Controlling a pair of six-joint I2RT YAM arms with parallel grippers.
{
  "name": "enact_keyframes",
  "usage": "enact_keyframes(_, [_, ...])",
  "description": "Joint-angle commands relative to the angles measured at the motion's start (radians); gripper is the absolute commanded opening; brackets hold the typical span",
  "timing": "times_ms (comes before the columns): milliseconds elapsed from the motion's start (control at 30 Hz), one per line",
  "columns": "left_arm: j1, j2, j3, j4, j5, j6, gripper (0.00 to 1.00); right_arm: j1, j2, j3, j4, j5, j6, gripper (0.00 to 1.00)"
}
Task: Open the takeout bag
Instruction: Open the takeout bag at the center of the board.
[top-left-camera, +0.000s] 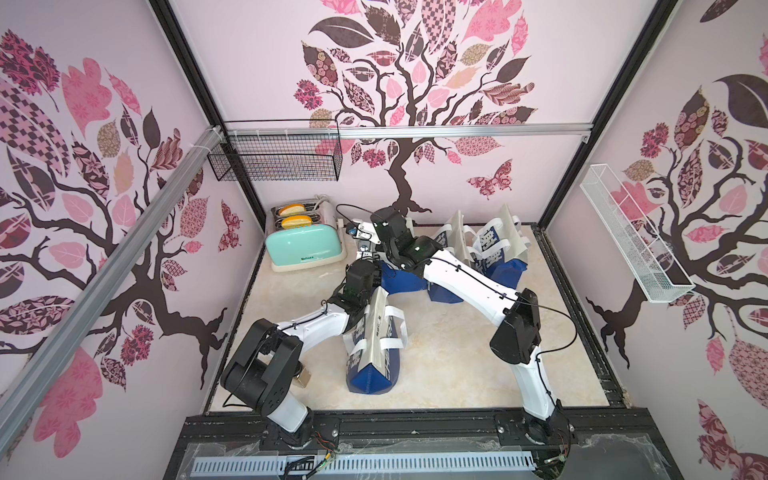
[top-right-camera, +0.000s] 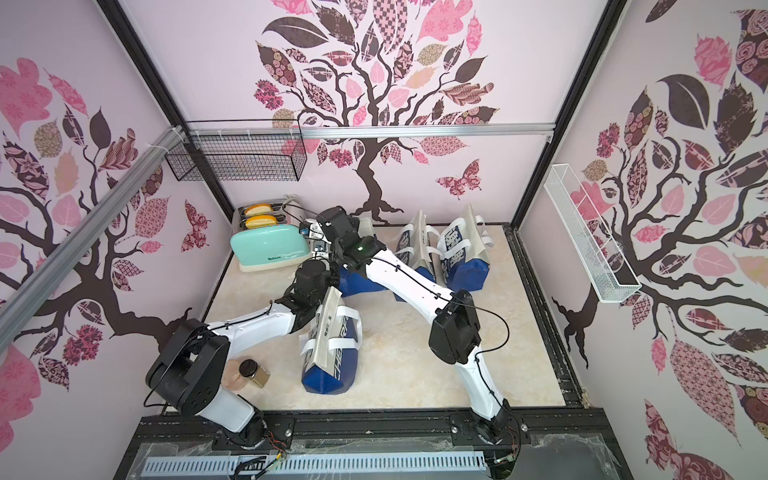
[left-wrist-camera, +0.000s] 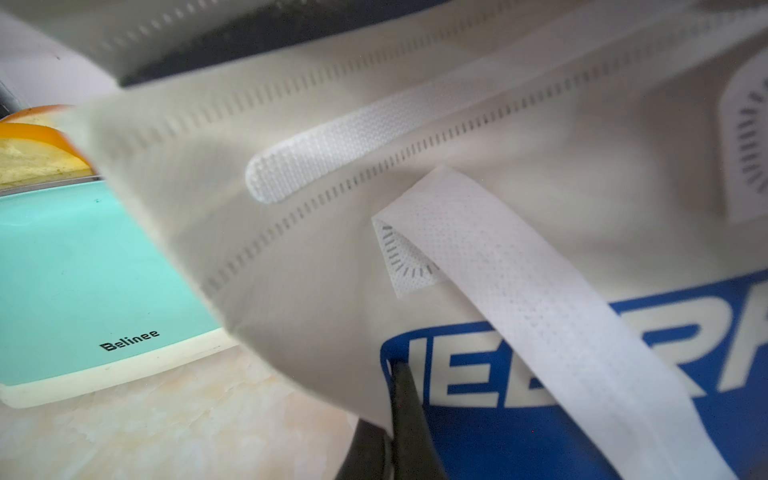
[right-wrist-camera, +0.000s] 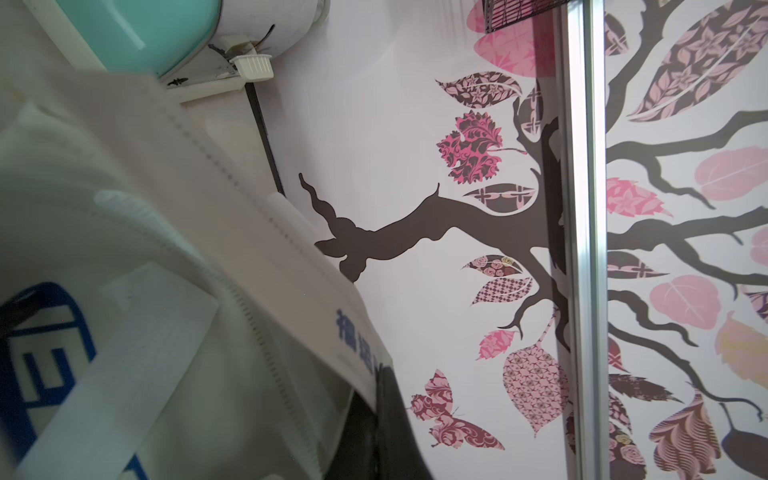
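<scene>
left tool (left-wrist-camera: 398, 392) pinching takeout bag (left-wrist-camera: 332, 257), two bread slices (top-left-camera: 293, 216) in toaster (top-left-camera: 305, 248)

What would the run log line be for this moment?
left gripper: shut on takeout bag | right gripper: shut on takeout bag | fastener strip: exposed | takeout bag: beside toaster

bright even light, soft shadows, blurred wrist close-ups
</scene>
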Motion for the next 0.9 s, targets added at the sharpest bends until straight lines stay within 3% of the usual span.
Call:
enact_keyframes(0, [0.01,0.021,-0.051,-0.174,-0.043,-0.002,0.0,-0.072,-0.058,0.14,-0.069,-0.024,0.264,0.0])
enact_keyframes(133, [0.01,-0.003,-0.06,-0.143,0.001,-0.026,0.0,-0.138,-0.127,0.017,-0.106,-0.217,0.533,0.01])
enact_keyframes(233, [0.01,-0.025,-0.071,-0.116,0.018,-0.04,0.0,-0.169,-0.213,-0.195,0.021,-0.339,0.631,0.13])
enact_keyframes(367, [0.01,-0.047,-0.074,-0.1,0.031,-0.041,0.0,-0.176,-0.246,-0.35,0.132,-0.375,0.664,0.25])
enact_keyframes(567, [0.01,-0.073,-0.083,-0.084,0.039,-0.036,0.0,-0.18,-0.251,-0.435,0.19,-0.422,0.731,0.49])
enact_keyframes(867, [0.011,-0.1,-0.089,-0.064,0.061,-0.025,0.0,-0.179,-0.281,-0.474,0.212,-0.502,0.781,0.54])
